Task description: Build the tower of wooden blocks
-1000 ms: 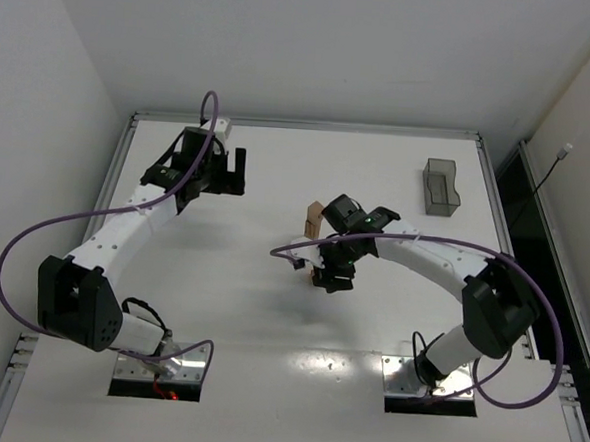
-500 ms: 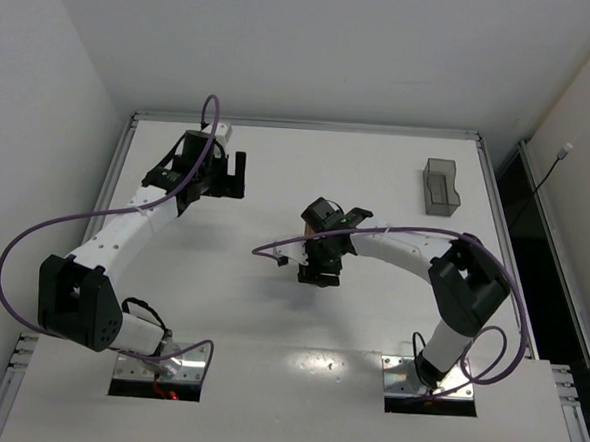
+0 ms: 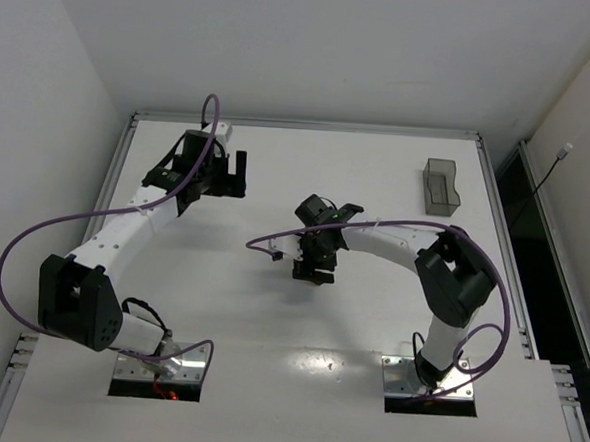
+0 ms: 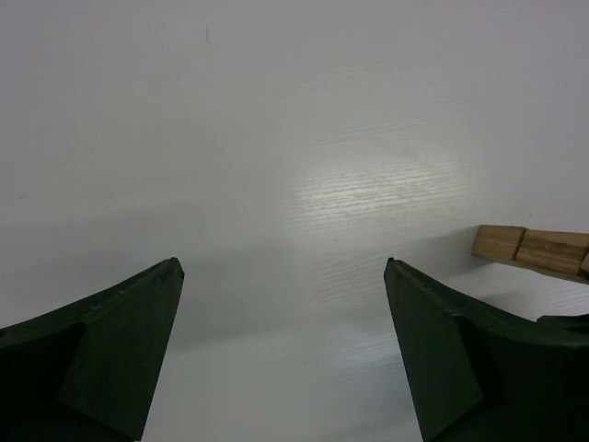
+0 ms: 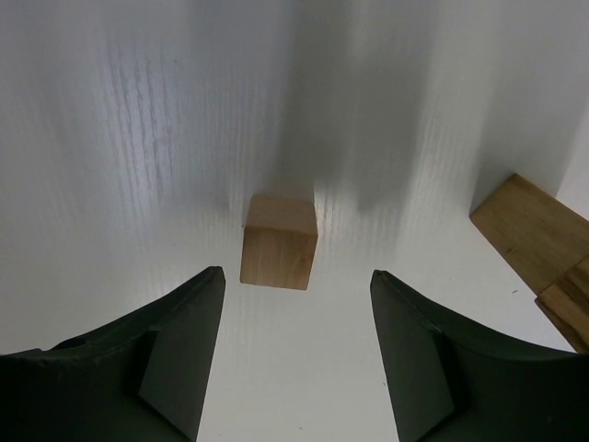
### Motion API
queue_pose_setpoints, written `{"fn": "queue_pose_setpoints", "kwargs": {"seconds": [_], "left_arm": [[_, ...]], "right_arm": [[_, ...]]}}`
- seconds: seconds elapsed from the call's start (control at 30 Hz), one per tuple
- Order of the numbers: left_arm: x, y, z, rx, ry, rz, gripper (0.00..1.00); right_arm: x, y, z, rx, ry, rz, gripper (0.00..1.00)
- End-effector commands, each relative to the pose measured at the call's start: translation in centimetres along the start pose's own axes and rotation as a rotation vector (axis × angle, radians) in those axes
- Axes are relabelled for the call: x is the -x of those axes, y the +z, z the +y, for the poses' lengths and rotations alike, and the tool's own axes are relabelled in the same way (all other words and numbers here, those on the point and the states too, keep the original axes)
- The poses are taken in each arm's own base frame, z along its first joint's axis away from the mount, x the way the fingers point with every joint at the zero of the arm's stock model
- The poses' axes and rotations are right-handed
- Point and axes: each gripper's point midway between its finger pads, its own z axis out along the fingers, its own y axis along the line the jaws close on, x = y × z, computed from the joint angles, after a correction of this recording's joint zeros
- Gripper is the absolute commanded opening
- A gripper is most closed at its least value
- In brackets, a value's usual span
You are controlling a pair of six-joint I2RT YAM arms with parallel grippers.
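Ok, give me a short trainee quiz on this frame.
1. True or false: the small light-brown wooden cube lies on the white table, not gripped by the right pincer.
2. The dark translucent rectangular bin sits: A) by the left arm; B) at the table's far right; C) between the arm bases.
3. What does the left pincer hold?
Key: 1 true; 2 B; 3 nothing, it stands open.

A dark translucent rectangular bin [image 3: 440, 187] stands open-topped near the far right corner of the white worktop [image 3: 269, 320]. A metal rail [image 3: 311, 126] edges the worktop's far side, below plain white walls [image 3: 286, 40]. A thin black cable [image 3: 553, 170] hangs beyond the right edge.
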Motion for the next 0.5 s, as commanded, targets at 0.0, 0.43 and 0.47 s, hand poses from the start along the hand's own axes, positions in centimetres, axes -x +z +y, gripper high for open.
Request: {"fn": "queue_pose_setpoints", "kwargs": {"seconds": [0.0, 0.43, 0.47], "left_arm": [[1.2, 0.0, -0.3, -0.022, -0.034, -0.038, 0.89], [1.2, 0.3, -0.3, -0.022, -0.034, -0.038, 0.89], [1.2, 0.3, -0.3, -0.022, -0.034, -0.038, 0.89]], "right_arm": [[1.4, -0.2, -0.7, -0.013, -0.007, -0.018, 0.62], [1.3, 1.0, -0.6, 0.01, 0.011, 0.012, 0.62], [0.9, 1.3, -0.6, 0.012, 0.013, 0.026, 0.59]]}}
